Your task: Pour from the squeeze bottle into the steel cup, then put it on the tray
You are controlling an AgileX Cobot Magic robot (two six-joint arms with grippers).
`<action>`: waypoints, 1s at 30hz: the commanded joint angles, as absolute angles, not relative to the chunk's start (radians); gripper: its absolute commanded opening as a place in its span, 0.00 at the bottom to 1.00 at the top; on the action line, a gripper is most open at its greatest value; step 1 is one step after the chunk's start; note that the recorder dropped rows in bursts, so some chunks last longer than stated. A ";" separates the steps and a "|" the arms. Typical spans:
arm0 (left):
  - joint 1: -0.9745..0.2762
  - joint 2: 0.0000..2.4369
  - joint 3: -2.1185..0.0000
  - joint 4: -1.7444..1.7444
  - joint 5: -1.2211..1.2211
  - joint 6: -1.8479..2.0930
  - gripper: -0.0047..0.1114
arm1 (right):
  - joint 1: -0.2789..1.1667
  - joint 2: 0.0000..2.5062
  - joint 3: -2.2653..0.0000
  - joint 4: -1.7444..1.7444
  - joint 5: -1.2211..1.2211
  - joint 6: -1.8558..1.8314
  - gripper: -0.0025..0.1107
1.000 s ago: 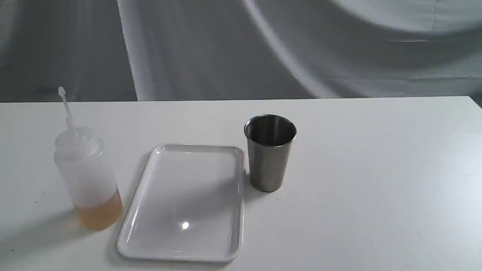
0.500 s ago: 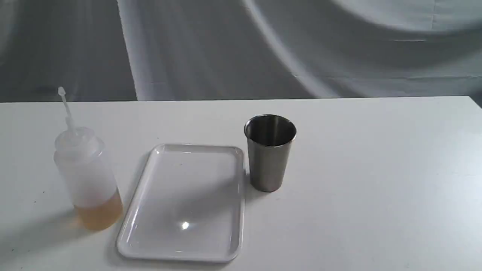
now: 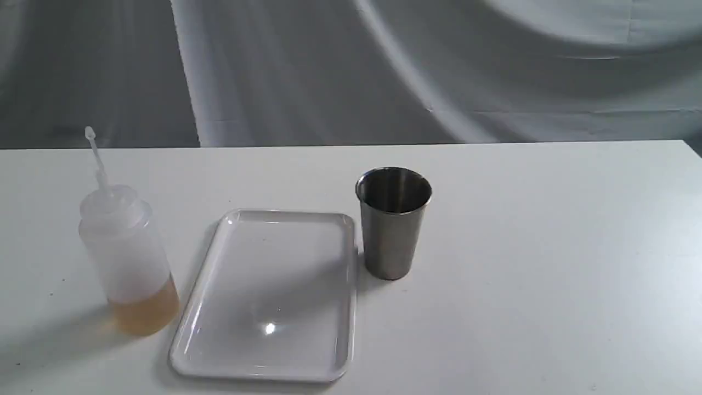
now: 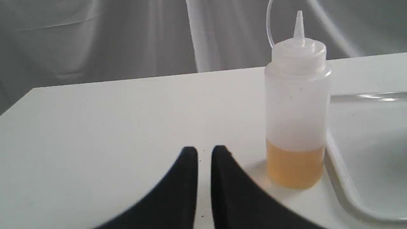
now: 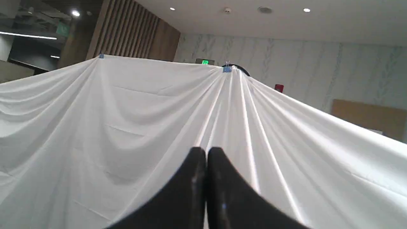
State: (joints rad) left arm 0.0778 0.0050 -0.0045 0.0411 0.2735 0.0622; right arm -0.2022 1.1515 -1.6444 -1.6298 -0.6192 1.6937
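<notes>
The squeeze bottle [image 3: 129, 258] stands upright at the table's left, with amber liquid in its bottom part and a thin nozzle on top. Just right of it lies the white tray [image 3: 274, 274], bare. The steel cup [image 3: 392, 230] stands upright by the tray's far right corner. Neither gripper shows in the exterior view. In the left wrist view my left gripper [image 4: 204, 149] hovers low over the table beside the bottle [image 4: 297, 111], apart from it, its black fingers a narrow gap apart and empty; the tray's rim [image 4: 337, 165] shows beyond. My right gripper [image 5: 206, 151] is shut and empty, facing a white drape.
The white table [image 3: 548, 274] stretches right of the cup, its far edge meeting a grey draped backdrop [image 3: 329, 71]. In the right wrist view a white cloth [image 5: 127, 127] and a room ceiling appear.
</notes>
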 commanded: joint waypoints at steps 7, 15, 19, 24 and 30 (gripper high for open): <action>0.081 0.000 0.000 0.041 0.266 0.061 0.11 | -0.208 1.205 -1.652 -1.326 -0.489 1.531 0.02; 0.081 0.000 0.000 0.041 0.266 0.061 0.11 | -0.054 1.249 -1.653 -0.897 -0.087 0.838 0.02; 0.081 0.000 0.000 0.041 0.266 0.061 0.11 | 0.078 1.273 -1.653 -0.715 0.064 0.548 0.02; 0.081 0.000 0.000 0.041 0.266 0.061 0.11 | 0.260 1.310 -1.653 -0.483 0.276 0.232 0.02; 0.081 0.000 0.000 0.041 0.266 0.061 0.11 | 0.418 1.370 -1.651 -0.359 0.396 0.197 0.02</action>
